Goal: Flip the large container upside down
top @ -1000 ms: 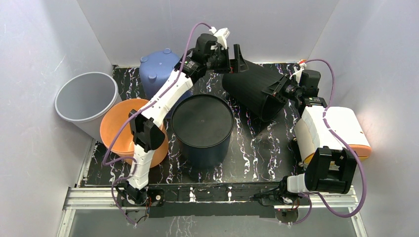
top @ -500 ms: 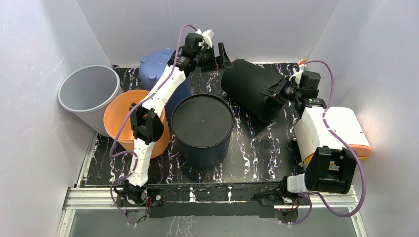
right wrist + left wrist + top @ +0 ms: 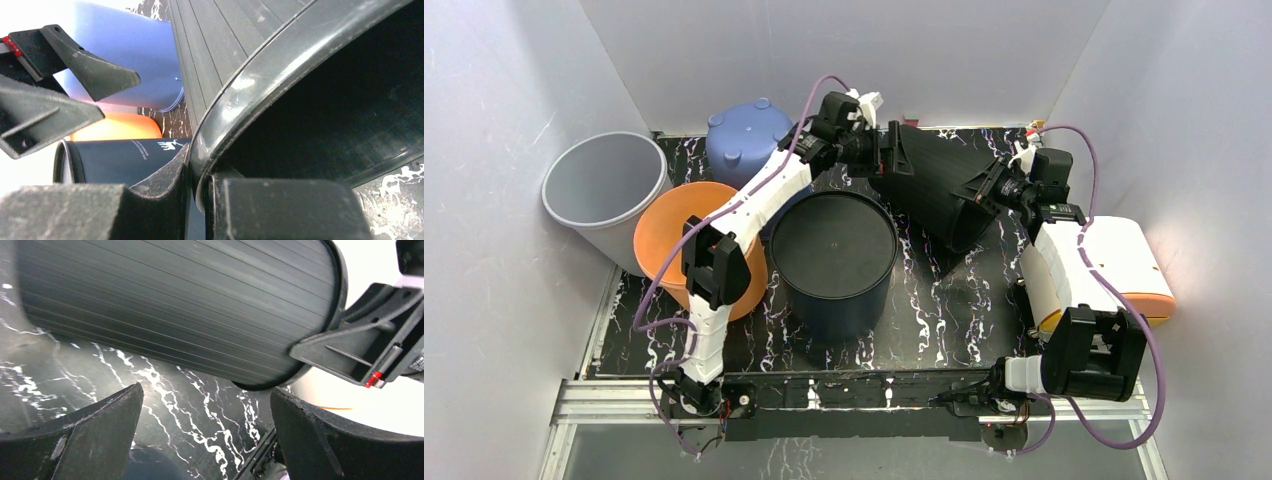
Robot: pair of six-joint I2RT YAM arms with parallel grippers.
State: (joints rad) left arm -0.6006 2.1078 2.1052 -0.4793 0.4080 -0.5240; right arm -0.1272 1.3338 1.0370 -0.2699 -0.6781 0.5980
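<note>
The large black ribbed container (image 3: 934, 185) lies tilted on its side at the back of the table, with its mouth towards the right and front. My right gripper (image 3: 989, 190) is shut on its rim, one finger inside and one outside, as the right wrist view (image 3: 200, 200) shows on the rim (image 3: 240, 90). My left gripper (image 3: 892, 150) is open and empty at the container's closed end. In the left wrist view the ribbed wall (image 3: 175, 305) sits above the open jaws (image 3: 207, 430), not between them.
A dark navy cylinder (image 3: 834, 250) stands in the middle, close to the black container. An orange bowl (image 3: 674, 250), a grey bucket (image 3: 604, 195) and a blue upturned container (image 3: 744, 135) crowd the left. A white and orange appliance (image 3: 1124, 265) sits at the right.
My left gripper swung left, then came back right against the container's closed end. The right gripper kept hold of the rim and the container shifted slightly.
</note>
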